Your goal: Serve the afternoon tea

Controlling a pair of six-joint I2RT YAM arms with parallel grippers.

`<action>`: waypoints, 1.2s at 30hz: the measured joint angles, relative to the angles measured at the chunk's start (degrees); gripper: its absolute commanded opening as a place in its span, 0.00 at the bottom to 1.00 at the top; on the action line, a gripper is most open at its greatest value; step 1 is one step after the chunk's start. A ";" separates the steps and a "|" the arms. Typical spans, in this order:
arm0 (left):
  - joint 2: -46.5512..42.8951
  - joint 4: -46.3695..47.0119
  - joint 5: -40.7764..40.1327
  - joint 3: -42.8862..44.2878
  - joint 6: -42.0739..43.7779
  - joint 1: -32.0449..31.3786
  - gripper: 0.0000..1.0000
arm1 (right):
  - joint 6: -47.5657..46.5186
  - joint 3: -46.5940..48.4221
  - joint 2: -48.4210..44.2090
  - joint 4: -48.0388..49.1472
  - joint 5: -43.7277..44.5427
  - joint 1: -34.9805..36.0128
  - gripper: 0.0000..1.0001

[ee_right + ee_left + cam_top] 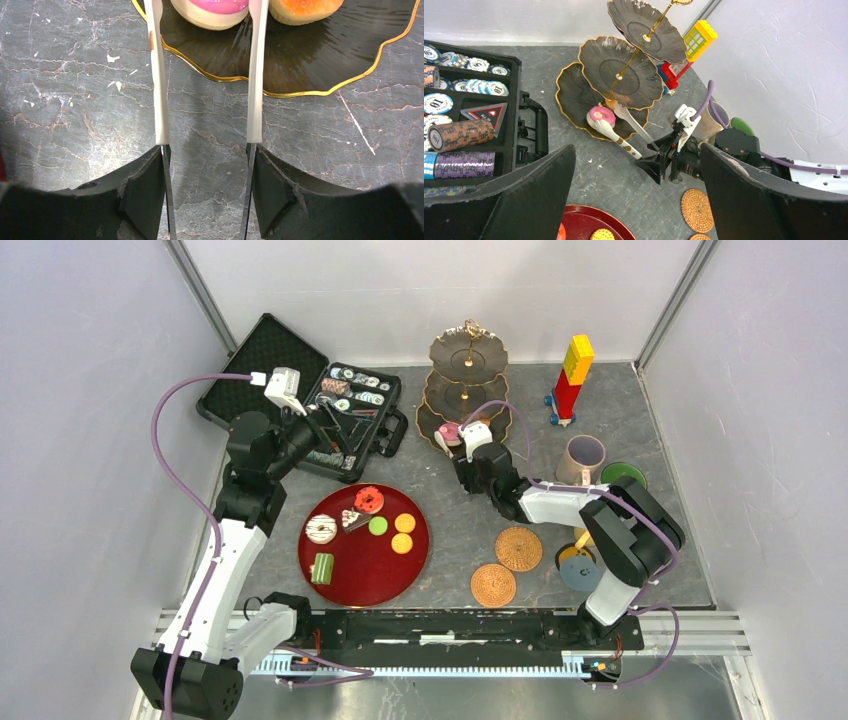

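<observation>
The pink-iced donut is pinched between the white tips of the tongs, over the bottom tier of the gold-rimmed stand at the middle of the tabletop's far edge. An orange-topped treat lies just beside it. My right end effector is clamped on the tong arms. If I loosen abruptly, the donut could roll off the rim; if I push further, I could knock the orange treat. I can't tell whether the donut touches the plate, because its top is cut off. My left end effector hangs spread and empty over the poker chip case, far left.
</observation>
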 measured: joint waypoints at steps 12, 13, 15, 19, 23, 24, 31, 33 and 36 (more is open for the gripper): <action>0.00 0.00 0.02 0.00 0.00 -0.02 1.00 | -0.24 -1.64 -0.96 1.33 -1.42 0.00 0.61; 0.00 0.00 0.02 0.00 0.00 -0.02 1.00 | -0.22 -1.90 -1.22 1.33 -1.84 0.00 0.61; 0.00 0.00 0.02 0.00 0.02 -0.02 1.00 | -0.07 -2.21 -1.77 1.20 -3.02 0.02 0.61; 0.00 0.00 0.02 0.00 0.00 -0.02 1.00 | 0.22 -2.82 -3.32 0.68 -4.81 0.72 0.61; -0.11 0.00 0.02 0.00 0.00 0.00 1.00 | 0.15 -2.69 -3.98 -0.42 -5.27 2.43 0.60; -0.17 0.00 0.02 0.00 0.00 -0.02 1.00 | 0.09 -2.45 -3.98 -1.38 -5.46 3.23 0.60; -0.76 0.00 0.02 0.00 0.00 -0.02 1.00 | -1.22 -1.73 -6.56 -7.87 -5.14 10.56 0.60; -0.83 0.00 0.02 0.00 0.00 -0.02 1.00 | -1.90 -1.66 -8.68 -9.84 -4.68 13.66 0.60; -0.92 0.00 0.02 0.00 0.02 -0.02 1.00 | -2.47 -0.94 -11.56 -12.28 -4.66 18.56 0.59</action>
